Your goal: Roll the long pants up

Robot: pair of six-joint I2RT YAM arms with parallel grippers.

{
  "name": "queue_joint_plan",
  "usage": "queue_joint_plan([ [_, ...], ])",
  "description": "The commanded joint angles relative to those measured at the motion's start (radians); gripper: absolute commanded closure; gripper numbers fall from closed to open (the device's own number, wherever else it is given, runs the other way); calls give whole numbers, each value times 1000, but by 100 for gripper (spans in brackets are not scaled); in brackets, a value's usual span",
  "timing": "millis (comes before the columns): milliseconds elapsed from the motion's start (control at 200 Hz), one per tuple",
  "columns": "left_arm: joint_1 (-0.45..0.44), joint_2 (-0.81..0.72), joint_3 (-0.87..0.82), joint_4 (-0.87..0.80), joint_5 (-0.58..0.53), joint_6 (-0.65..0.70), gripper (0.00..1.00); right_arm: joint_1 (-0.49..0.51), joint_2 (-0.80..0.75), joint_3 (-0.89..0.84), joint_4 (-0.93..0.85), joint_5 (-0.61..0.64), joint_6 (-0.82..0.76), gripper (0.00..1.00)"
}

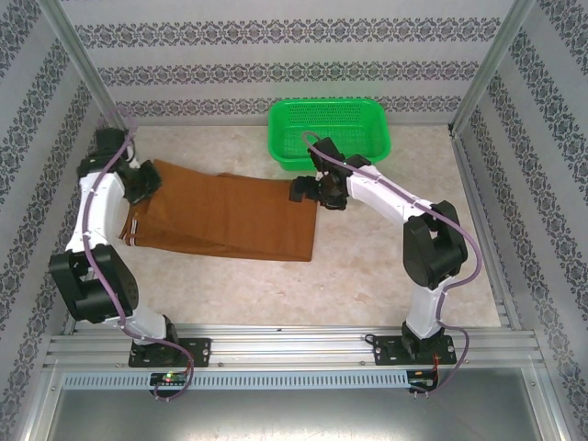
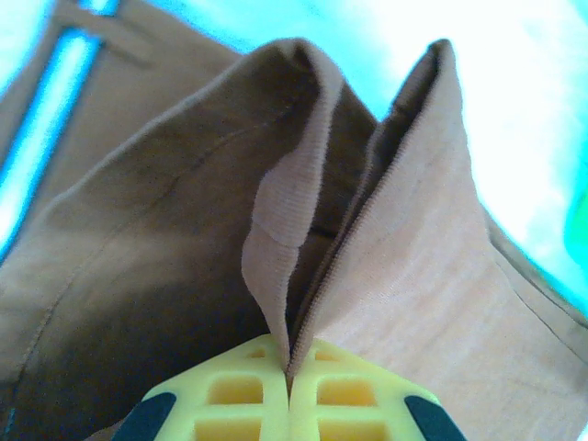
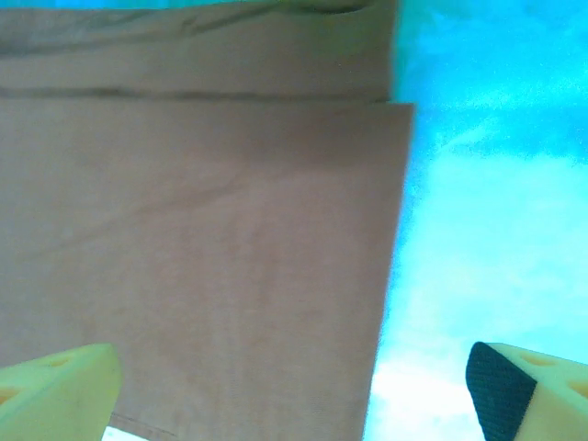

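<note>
Pinching a ridge of cloth, the left claw (image 2: pixel 289 367) is clamped on the long pants (image 1: pixel 230 219). Its yellow pads (image 2: pixel 234 404) meet w/ a thin fold squeezed between them, and the fabric tents up from that pinch in two peaks. In the top view the grip sits at the left end of the garment, approx. at its back corner. What looks like the waistband w/ small pale stripes runs along that same end. Prob. reason: a roll needs one end lifted and turned over, so this end is taken as the start.

The pants lie on the bench (image 1: pixel 386 276) w/ their left end lifted, folded into a long rust-brown strip running left to right between the two arms. The right edge is straight and squared w/ layers stacked, as the right wrist view shows.

The right claw (image 3: pixel 289 390) hangs over that right edge w/ jaws wide apart and nothing between them. One finger is over cloth, the other over bare bench. My read: it's placed to pin or steady the opposite end so the strip doesn't slide while the left side rolls. Can't tell if it touches the fabric.

A green basket (image 1: pixel 344 124) sits at the back, just behind the right claw and apart from the pants. Likely the drop-off spot, tho that's a guess.

Task stage: early, no roll formed yet.
</note>
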Motion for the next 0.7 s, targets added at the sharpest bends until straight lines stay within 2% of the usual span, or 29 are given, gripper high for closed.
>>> queue_joint_plan([
  [0,86,-2,58,-88,-69,26,100,-4,-7,-11,16,-23,-11,2],
  [125,135,37,101,-85,-76,14,100,-4,47,21,5,-55,-21,2],
  [155,137,54,111,-90,-80,10,90,-3,61,29,0,-58,-24,2],
  [180,136,68,123,-97,-90,3,75,-3,70,33,-2,-60,-24,2],
  [225,136,87,127,-93,-107,-12,57,-3,84,37,-1,-66,-24,2],
  [255,135,96,125,-80,-101,-17,49,-1,91,38,2,-71,-23,2],
  [280,133,100,122,-63,-91,-19,47,-1,96,38,5,-75,-23,2],
  [400,106,74,71,26,-40,-38,44,1,133,58,-10,-92,-44,2],
  [495,52,62,19,80,-1,-40,46,1,151,64,-1,-100,-64,2],
  [624,-75,127,-24,90,-68,-29,53,-4,200,128,2,-110,-92,2],
  [694,-117,180,-40,104,-63,-38,55,-10,241,176,5,-123,-104,2],
])
